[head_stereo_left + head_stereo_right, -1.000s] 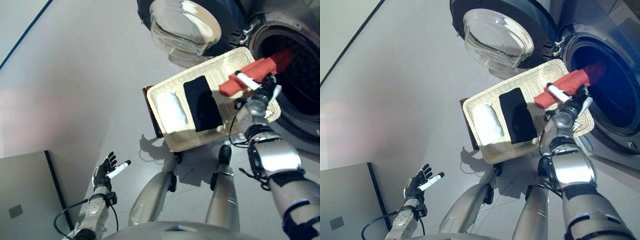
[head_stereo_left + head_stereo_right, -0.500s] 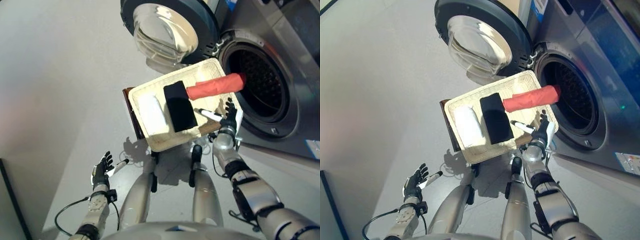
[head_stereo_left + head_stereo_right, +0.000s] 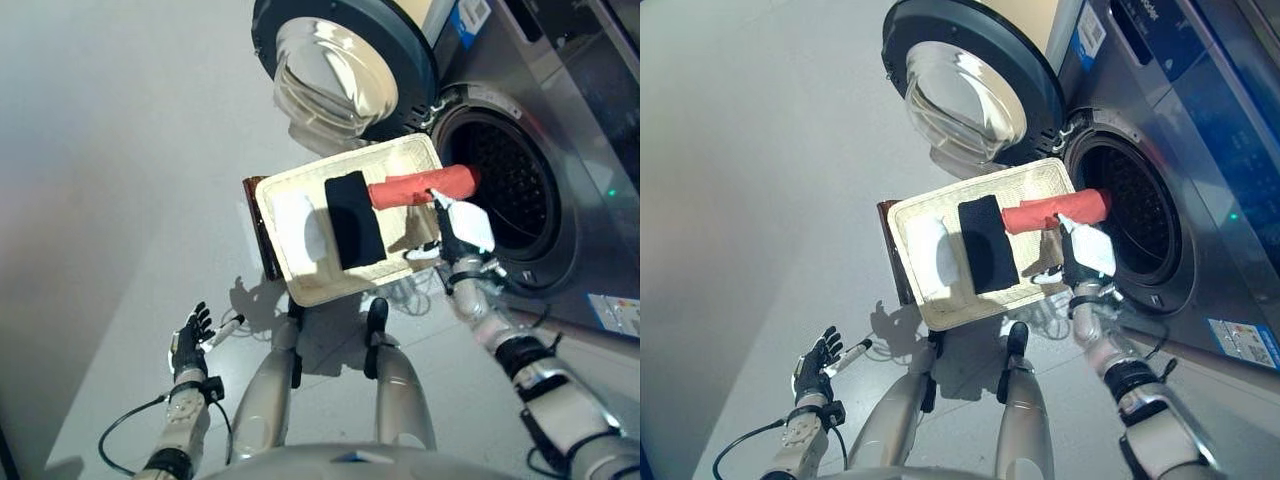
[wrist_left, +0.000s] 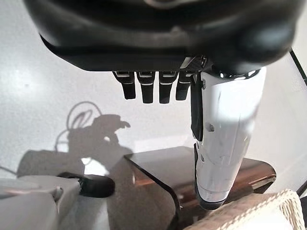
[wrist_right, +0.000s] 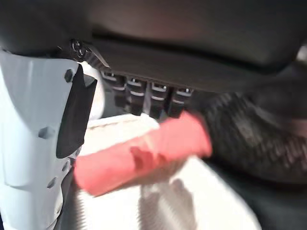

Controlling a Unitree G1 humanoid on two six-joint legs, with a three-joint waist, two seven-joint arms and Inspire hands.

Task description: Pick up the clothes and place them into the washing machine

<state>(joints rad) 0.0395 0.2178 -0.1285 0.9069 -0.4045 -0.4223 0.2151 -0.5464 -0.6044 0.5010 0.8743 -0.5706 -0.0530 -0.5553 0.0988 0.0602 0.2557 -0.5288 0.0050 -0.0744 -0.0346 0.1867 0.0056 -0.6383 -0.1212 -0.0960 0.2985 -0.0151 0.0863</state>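
The red rolled cloth (image 3: 420, 187) lies across the far corner of the wicker tray (image 3: 300, 285), one end jutting over the rim toward the open drum of the washing machine (image 3: 510, 190); a black folded cloth (image 3: 353, 218) and a white cloth (image 3: 300, 228) lie in the tray beside it. The right hand (image 3: 462, 228) hovers just beside the red roll with fingers straight and relaxed, holding nothing. The step in hand appears to be getting this roll out of the drum and onto the tray; the hand has let go of it. The left hand (image 3: 190, 335) hangs low over the floor, fingers spread, idle.
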